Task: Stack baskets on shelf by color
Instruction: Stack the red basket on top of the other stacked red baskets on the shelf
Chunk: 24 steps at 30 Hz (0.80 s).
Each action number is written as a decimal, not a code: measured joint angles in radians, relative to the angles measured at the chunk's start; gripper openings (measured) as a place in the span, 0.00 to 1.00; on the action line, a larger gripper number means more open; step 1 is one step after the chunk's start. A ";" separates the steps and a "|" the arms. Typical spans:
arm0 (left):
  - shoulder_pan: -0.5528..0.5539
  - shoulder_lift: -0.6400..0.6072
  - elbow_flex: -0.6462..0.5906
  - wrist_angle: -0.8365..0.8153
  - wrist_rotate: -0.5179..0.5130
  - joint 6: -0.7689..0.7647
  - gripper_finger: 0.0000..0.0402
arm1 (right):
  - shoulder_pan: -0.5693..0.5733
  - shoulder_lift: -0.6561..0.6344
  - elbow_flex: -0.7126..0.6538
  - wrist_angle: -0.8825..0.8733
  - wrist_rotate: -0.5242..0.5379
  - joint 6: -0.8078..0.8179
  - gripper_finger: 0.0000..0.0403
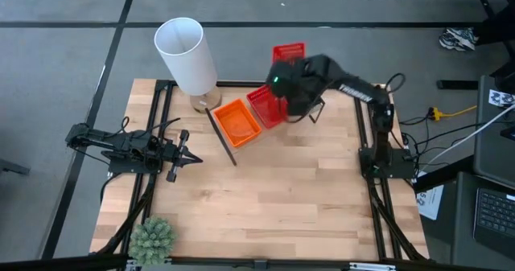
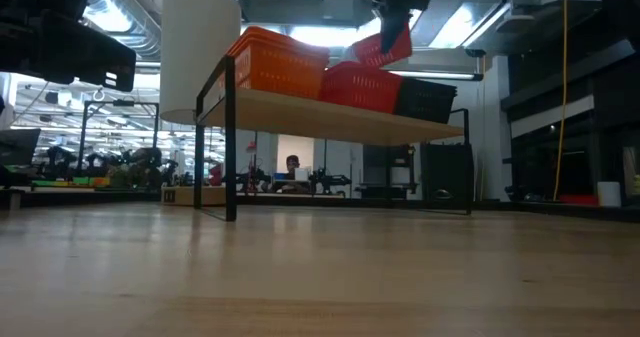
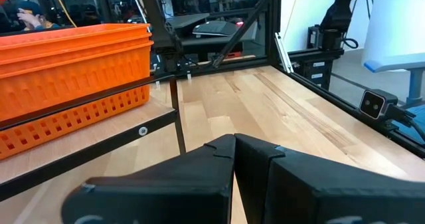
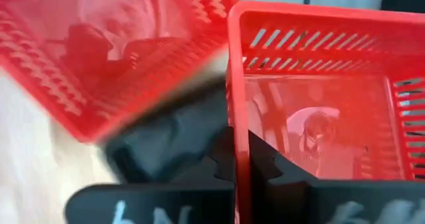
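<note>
Red basket held over the red stack

Red mesh plastic basket is pinched by one wall in the right pincer, tilted in the air just above the red stack at the middle of the light wood shelf. Orange stack lies to one side, black stack to the other. Left pincer, pressed together and empty, waits well apart above the tabletop. The low view shows the black baskets; the high view hides them under the arm.
</note>
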 joint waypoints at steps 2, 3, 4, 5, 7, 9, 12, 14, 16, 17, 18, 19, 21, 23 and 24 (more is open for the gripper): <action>0.000 0.000 0.000 0.000 0.000 0.000 0.00 | -0.058 -0.024 0.000 0.008 0.003 -0.016 0.00; 0.000 0.000 0.000 0.000 0.000 0.000 0.00 | -0.090 -0.041 0.000 0.010 0.005 -0.017 0.00; 0.000 0.000 0.000 0.000 0.000 0.000 0.00 | -0.119 -0.059 0.000 0.012 -0.004 -0.010 0.00; 0.000 0.000 0.000 0.000 0.000 0.000 0.00 | -0.147 -0.077 0.000 0.021 -0.028 -0.003 0.00; 0.000 0.000 0.000 0.000 0.000 0.000 0.00 | -0.193 -0.116 0.000 0.057 -0.137 0.005 0.00; 0.000 0.000 0.000 0.000 0.000 0.000 0.00 | -0.219 -0.140 -0.003 0.092 -0.315 -0.002 0.00; 0.000 0.000 0.000 0.000 0.000 0.000 0.00 | -0.219 -0.166 -0.047 0.151 -0.554 -0.045 0.00; 0.000 0.000 0.000 0.000 0.000 0.000 0.00 | -0.201 -0.181 -0.092 0.166 -0.626 -0.079 0.00; 0.000 0.000 0.000 0.000 0.000 0.000 0.00 | -0.182 -0.199 -0.153 0.167 -0.653 -0.126 0.00; 0.000 0.000 0.000 0.000 0.000 0.000 0.00 | -0.171 -0.209 -0.191 0.177 -0.654 -0.151 0.00; 0.000 0.000 0.000 0.000 0.000 0.000 0.00 | -0.161 -0.219 -0.229 0.195 -0.654 -0.167 0.00; 0.000 0.000 0.000 0.000 0.000 0.000 0.00 | -0.151 -0.233 -0.268 0.227 -0.654 -0.179 0.00; 0.000 0.000 0.000 0.000 0.000 0.000 0.00 | -0.131 -0.263 -0.348 0.303 -0.684 -0.187 0.00; 0.000 0.000 0.000 0.000 0.000 0.000 0.00 | -0.106 -0.292 -0.427 0.385 -0.707 -0.206 0.00; 0.000 0.000 0.000 0.000 0.000 0.000 0.00 | -0.092 -0.305 -0.462 0.414 -0.708 -0.226 0.00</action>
